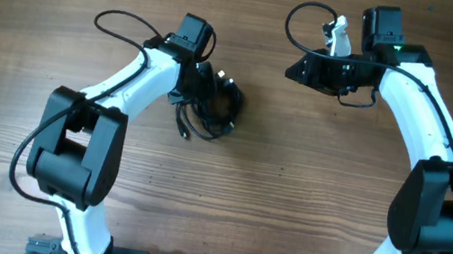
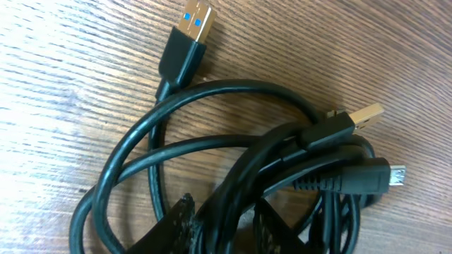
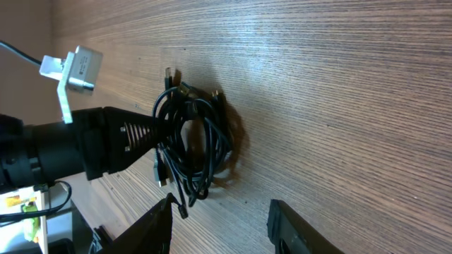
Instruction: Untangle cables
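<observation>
Cables [image 2: 332, 180] pinched in L tool [image 2: 226, 229]; R tool [image 3: 221, 212] open, well apart across table [image 1: 290, 183].

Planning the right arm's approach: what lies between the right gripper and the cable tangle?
Only bare table separates the right gripper from the cable tangle, as the overhead and right wrist views show.

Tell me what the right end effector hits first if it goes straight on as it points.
Most likely the cables: the right end effector points at the tangle's near edge, across the table. Depth is unclear, so it might touch wood first.
</observation>
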Robot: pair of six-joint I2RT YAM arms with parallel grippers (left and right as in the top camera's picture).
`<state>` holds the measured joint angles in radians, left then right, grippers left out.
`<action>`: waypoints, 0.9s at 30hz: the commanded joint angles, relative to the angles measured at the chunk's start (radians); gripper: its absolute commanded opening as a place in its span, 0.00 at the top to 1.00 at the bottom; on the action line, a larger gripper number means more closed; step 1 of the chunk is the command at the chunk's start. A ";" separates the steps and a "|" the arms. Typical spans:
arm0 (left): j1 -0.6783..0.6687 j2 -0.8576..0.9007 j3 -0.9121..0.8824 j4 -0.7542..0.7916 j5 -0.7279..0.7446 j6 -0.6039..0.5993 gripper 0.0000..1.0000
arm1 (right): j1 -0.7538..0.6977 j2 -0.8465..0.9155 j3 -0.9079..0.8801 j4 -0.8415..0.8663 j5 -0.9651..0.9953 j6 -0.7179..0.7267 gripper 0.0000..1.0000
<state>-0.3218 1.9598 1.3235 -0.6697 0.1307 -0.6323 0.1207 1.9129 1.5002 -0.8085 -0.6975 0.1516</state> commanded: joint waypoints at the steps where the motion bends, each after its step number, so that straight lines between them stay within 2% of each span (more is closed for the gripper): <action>1: -0.004 0.031 0.009 0.016 -0.017 -0.012 0.76 | 0.000 -0.019 -0.003 -0.004 0.016 -0.018 0.54; 8: -0.004 0.033 -0.001 0.031 -0.026 -0.012 0.87 | 0.000 -0.019 -0.003 -0.004 0.017 -0.018 0.54; 22: -0.004 0.036 -0.131 0.143 -0.054 -0.012 0.85 | 0.000 -0.019 -0.003 0.000 0.017 -0.018 0.51; 23: -0.007 0.036 -0.132 0.143 -0.054 -0.011 0.96 | 0.000 -0.019 -0.003 -0.001 0.016 -0.017 0.51; 27: 0.000 0.012 -0.127 0.164 0.022 -0.012 0.96 | 0.000 -0.019 -0.003 -0.008 0.016 -0.018 0.50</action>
<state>-0.3225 1.9625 1.2312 -0.5140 0.1055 -0.6384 0.1207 1.9129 1.5002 -0.8085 -0.6941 0.1516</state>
